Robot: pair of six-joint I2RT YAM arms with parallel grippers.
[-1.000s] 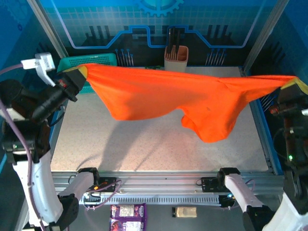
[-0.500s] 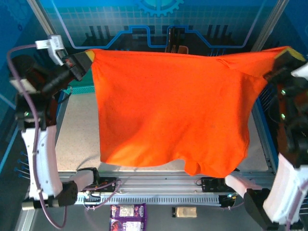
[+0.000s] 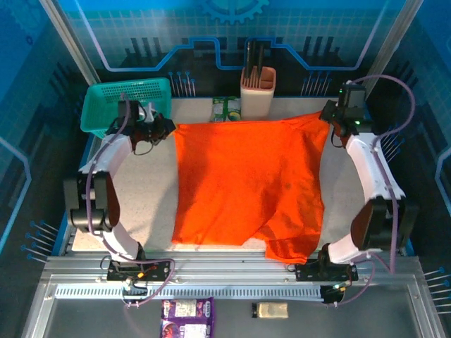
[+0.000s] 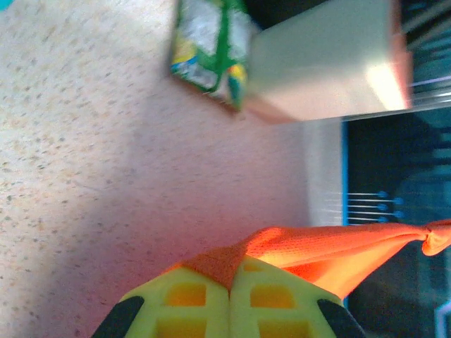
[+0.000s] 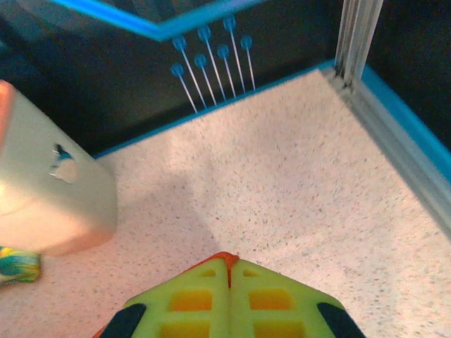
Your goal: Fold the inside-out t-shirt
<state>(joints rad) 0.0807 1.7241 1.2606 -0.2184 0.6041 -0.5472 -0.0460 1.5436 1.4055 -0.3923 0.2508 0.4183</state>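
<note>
**Item:** t-shirt (image 3: pixel 246 183), orange.
**Location:** Held spread over the worktop (image 3: pixel 141 190), centre, running from the back edge to the near edge. The far edge is held up just before the holder (image 3: pixel 257 88) and the packet (image 3: pixel 225 109), and the basket (image 3: pixel 127 98) stands apart at far left.

**Condition:** Mostly flat, one broad panel. The near right corner is bunched and juts toward the near edge. The near left edge is fairly straight. Which end is hem and which is collar cannot be told.

**Left end effector** (image 3: pixel 168 128): Fingers together, clamped on the far left corner of the t-shirt. The wrist view shows cloth (image 4: pixel 317 246) pinched at the tips (image 4: pixel 230 278), well above the worktop.

**Right end effector** (image 3: pixel 330 117): Fingers together, clamped on the far right corner. A sliver of orange shows at the tips (image 5: pixel 230 262).

**Change noted:**
- A second ago the garment hung in the air, stretched between both arms raised high.
- Half a second ago it dropped as a curtain.
- Now both arms are laying it down, and the far edge of the cloth is still in the air above the worktop.

**Bearing on task:** The spreading step looks all but finished, and no fold has been made yet. The likely next step is to let go of both corners, smooth the bunched near right corner, then begin folding. One risk is that the rumpled corner gets folded in as a lump.
</note>
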